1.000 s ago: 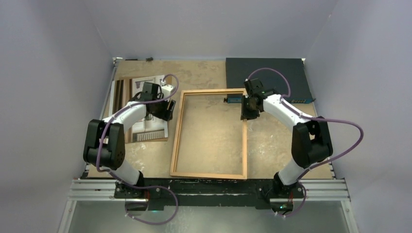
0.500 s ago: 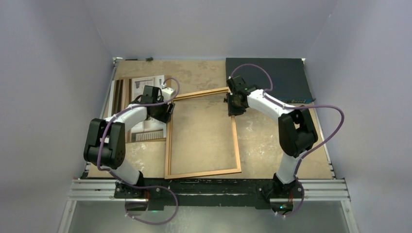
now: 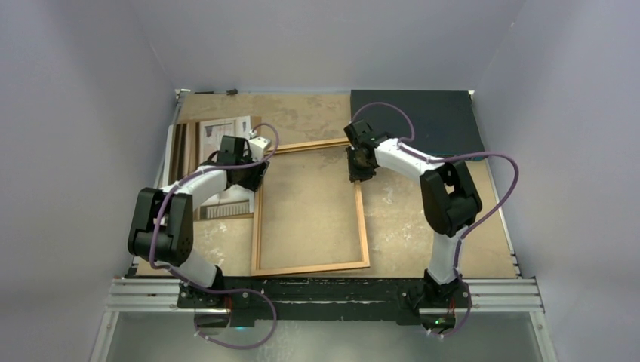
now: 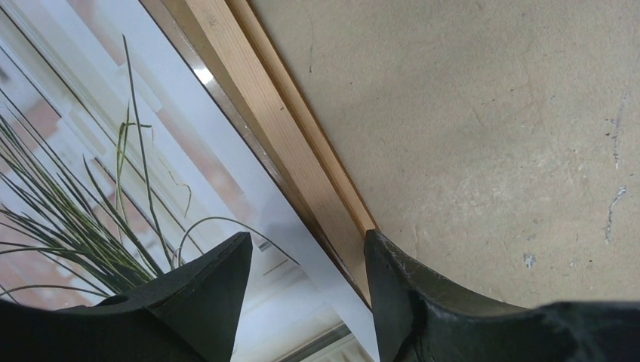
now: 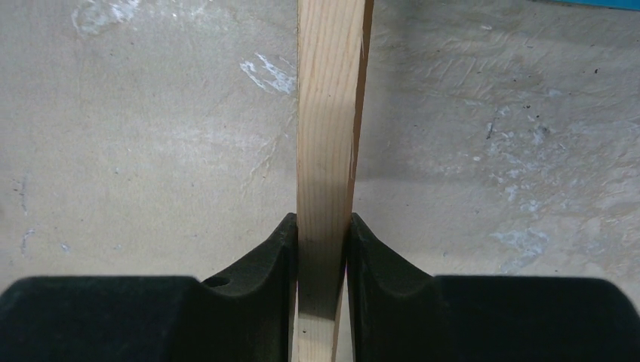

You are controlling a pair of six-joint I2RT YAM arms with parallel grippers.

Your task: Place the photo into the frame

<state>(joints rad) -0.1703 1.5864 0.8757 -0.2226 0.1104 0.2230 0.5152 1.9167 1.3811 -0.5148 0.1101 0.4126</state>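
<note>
The table (image 3: pixel 423 219) takes up the whole floor of the booth, a scuffed tan board. On it, dead centre, lies the frame (image 3: pixel 309 268), an orange-brown rectangle with its long sides running roughly 12 to 6 and the whole thing skewed a little counterclockwise. The table shows straight through its opening.

At 1 o'clock on the table sits a dark flat box (image 3: pixel 430 121), pushed into the far corner and just beyond the frame's far right corner.

At 10 o'clock is the photo (image 3: pixel 226 130), picture side up, with pale curtains and thin green blades of a plant. Its right edge runs along the frame's left rail. From the left wrist view the two meet, but I cannot tell whether the paper slips under the wood.

The right gripper (image 5: pixel 323 234) is at 1 o'clock on the frame, clamped on the right rail just below the far corner. Both black fingers press flat against the wood with no gap either side.

The left gripper (image 4: pixel 306 256) is at 11 o'clock on the frame, near its far left corner. Its jaws are spread and straddle the left rail: one fingertip hangs over the photo, and the other is at the rail's inner edge. It grips nothing.
</note>
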